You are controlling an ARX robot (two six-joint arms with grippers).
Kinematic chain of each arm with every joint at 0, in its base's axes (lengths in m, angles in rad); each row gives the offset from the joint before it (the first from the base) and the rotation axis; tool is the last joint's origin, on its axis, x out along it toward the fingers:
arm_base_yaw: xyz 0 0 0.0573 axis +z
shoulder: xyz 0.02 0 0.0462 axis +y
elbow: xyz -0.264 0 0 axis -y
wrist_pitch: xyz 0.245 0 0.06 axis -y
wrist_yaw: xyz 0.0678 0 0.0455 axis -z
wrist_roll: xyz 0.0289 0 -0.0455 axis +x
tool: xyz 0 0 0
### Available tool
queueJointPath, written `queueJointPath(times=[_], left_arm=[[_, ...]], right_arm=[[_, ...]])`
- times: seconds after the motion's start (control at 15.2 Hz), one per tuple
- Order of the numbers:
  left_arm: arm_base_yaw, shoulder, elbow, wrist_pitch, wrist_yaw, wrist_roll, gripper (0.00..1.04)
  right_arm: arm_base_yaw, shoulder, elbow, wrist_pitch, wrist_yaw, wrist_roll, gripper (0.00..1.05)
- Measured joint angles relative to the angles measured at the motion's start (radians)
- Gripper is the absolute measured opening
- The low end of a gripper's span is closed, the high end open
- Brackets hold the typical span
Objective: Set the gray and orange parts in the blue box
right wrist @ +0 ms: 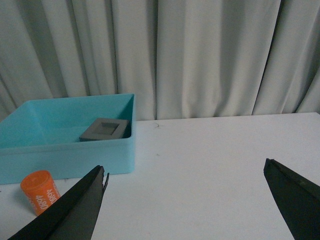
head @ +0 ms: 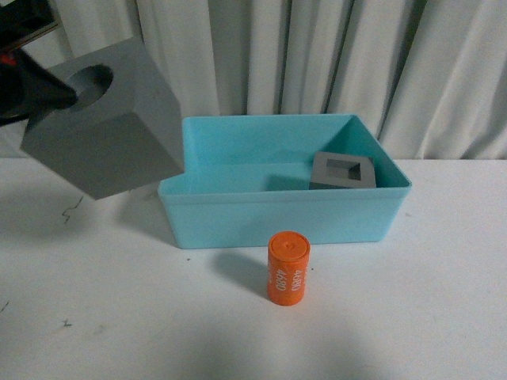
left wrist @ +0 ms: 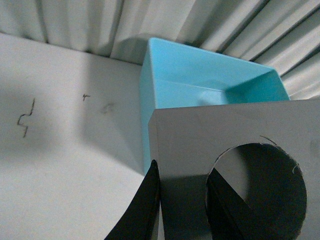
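Round-recess cube (head: 111,142): gray, nearest the front camera, held clear of the table (head: 412,317) and tilted, with its recessed face turned up and back toward the left gripper
Left gripper (left wrist: 182,172): pinching one wall of the round-recess cube, with one black finger on the outer side face and the other inside the round hole
Cube relative to left gripper: directly on the fingertips, its bulk hanging ahead of and below them
Blue box (head: 238,214): sits flat on the table with its open top up and its long side running across the robot's front; it lies beyond and below the left gripper, toward the robot's right, with its near corner just past the held cube
Square-recess cube (head: 342,170): gray, inside the blue box at the end far from the left gripper, with its recess facing up
Orange cylinder (head: 287,267): upright with its long axis vertical and white "4680" running up its side; it stands on the table just in front of the box's near wall, lower than the left gripper and well apart from it
Right gripper (right wrist: 182,170): fingers spread wide with nothing between them, touching nothing
Task things relative to right gripper: box and orange cylinder lie ahead, off toward the robot's left
Backdrop: pale curtain (head: 317,55) behind the table
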Motion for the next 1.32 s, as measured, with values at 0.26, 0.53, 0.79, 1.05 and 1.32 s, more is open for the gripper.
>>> queueJointPath(times=[0.26,0.53,0.79,1.05,1.32], left_arm=[[-0.082,0.235,0.228,0.062,-0.034,0.014,0.21],[-0.102,0.46,0.366,0.072,-0.061,0.082,0.21],[-0.098,0.541,0.382,0.086,-0.08,0.104,0.21],[-0.092,0.549,0.38,0.093,-0.082,0.105,0.21],[-0.085,0.549,0.369,0.1,-0.084,0.105,0.21]], right_arm=[[0.0,0.0,0.0,0.0,0.0,0.0,0.98],[0.0,0.0,0.0,0.0,0.0,0.0,0.98],[0.0,0.0,0.0,0.0,0.0,0.0,0.98],[0.0,0.0,0.0,0.0,0.0,0.0,0.98],[0.0,0.0,0.0,0.0,0.0,0.0,0.98]])
